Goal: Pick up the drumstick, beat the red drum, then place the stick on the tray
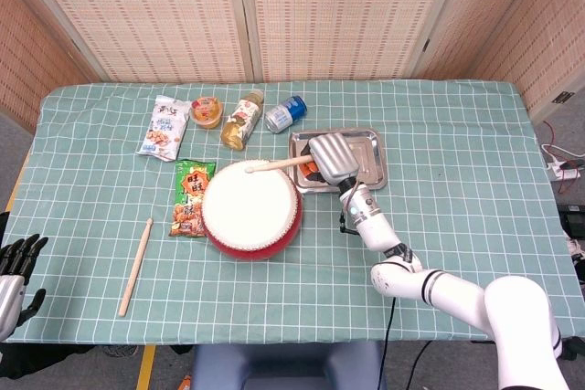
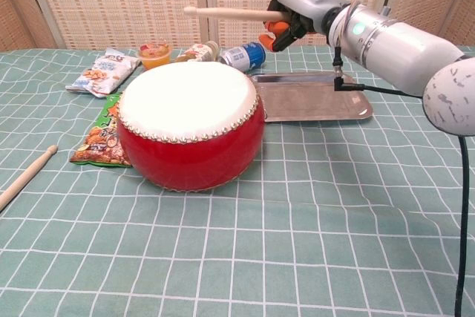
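The red drum (image 1: 250,208) (image 2: 190,125) with its white skin stands mid-table. My right hand (image 1: 333,157) (image 2: 298,7) grips a wooden drumstick (image 1: 279,164) (image 2: 226,12), held well above the drum's far edge and pointing left, roughly level. Below the hand lies the metal tray (image 1: 367,162) (image 2: 312,99). A second drumstick (image 1: 135,266) (image 2: 27,175) rests on the cloth to the left of the drum. At the lower left edge of the head view, my left hand (image 1: 16,267) is held above the table's left edge with fingers apart, holding nothing.
Snack bags (image 1: 166,127) (image 1: 191,197), a jelly cup (image 1: 207,110), a bottle (image 1: 242,118) and a blue can (image 1: 285,113) lie behind and left of the drum. Green checked cloth covers the table; folding screens stand behind.
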{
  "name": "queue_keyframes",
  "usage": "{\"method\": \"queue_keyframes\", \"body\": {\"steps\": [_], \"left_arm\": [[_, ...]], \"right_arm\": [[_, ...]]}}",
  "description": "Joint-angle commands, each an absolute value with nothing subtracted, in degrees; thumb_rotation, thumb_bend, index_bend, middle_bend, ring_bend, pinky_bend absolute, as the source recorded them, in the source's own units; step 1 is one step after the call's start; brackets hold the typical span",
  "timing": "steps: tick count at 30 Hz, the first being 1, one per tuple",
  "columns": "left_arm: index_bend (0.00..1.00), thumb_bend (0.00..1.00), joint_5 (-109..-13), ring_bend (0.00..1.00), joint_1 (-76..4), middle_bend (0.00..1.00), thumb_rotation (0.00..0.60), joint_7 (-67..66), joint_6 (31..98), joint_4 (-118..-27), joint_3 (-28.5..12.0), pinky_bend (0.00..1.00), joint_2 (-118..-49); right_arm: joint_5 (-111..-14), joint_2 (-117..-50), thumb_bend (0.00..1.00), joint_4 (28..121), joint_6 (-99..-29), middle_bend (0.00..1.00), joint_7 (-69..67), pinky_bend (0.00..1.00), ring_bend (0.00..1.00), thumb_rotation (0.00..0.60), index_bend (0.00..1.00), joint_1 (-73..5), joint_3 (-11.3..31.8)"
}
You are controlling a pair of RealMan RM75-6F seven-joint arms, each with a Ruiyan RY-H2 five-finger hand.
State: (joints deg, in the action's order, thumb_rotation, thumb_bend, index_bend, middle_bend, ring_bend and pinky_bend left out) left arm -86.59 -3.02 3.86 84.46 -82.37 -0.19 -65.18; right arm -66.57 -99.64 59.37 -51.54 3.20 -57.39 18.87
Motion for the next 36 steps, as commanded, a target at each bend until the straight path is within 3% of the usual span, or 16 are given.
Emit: {"method": "queue_keyframes", "body": {"steps": [1,6,11,15,28,31,36], "left_arm": [[0.04,0.35,-86.5,0.02,-3.0,0.03,0.600,3.7,84.4,-82.4,-0.2,0.07,-65.2],[0.04,0.35,-86.3,0.02,-3.0,0.03,0.600,3.7,84.3,-82.5,-0.2,0.07,-65.1],[0.04,0.35,-86.3,0.02,-3.0,0.03,0.600,3.9,84.3,-82.2,-0.3,0.07,-65.3],[0.04,0.35,-86.5,0.02,-3.1,0.03,0.600,4.0,84.5,-82.2,-0.4,0.07,-65.2],[0.04,0.35,-86.4,0.02,-3.0,0.03,0.600,3.4,84.4,-82.8,-0.2,0.07,-65.0],[0.04,0.35,-86.3,0.02,-2.9,0.03,0.600,3.5,84.5,-82.8,-0.2,0.07,-65.1],[0.04,0.35,-86.2,0.02,-2.8,0.03,0.600,3.9,84.6,-82.3,-0.2,0.07,-65.1]], "right_arm": [[-72.5,-99.4,0.51,55.5,-48.8,1.00,14.2,1.00,1.00,0.600,1.00,-58.7,12.3],[-73.3,-100.3,0.52,53.2,-48.8,1.00,18.4,1.00,1.00,0.600,1.00,-59.3,11.6],[-69.7,-102.5,0.52,55.9,-57.0,1.00,3.2,1.00,1.00,0.600,1.00,-56.6,19.8],[-65.7,-102.7,0.52,58.6,-56.8,1.00,-6.2,1.00,1.00,0.600,1.00,-55.0,24.0],[-77.6,-102.2,0.52,49.1,-50.4,1.00,12.0,1.00,1.00,0.600,1.00,-58.1,9.7],[-77.3,-102.8,0.52,48.7,-51.4,1.00,11.8,1.00,1.00,0.600,1.00,-57.9,10.6],[-70.2,-103.3,0.52,52.8,-54.7,1.00,0.4,1.00,1.00,0.600,1.00,-55.4,18.7]]}}
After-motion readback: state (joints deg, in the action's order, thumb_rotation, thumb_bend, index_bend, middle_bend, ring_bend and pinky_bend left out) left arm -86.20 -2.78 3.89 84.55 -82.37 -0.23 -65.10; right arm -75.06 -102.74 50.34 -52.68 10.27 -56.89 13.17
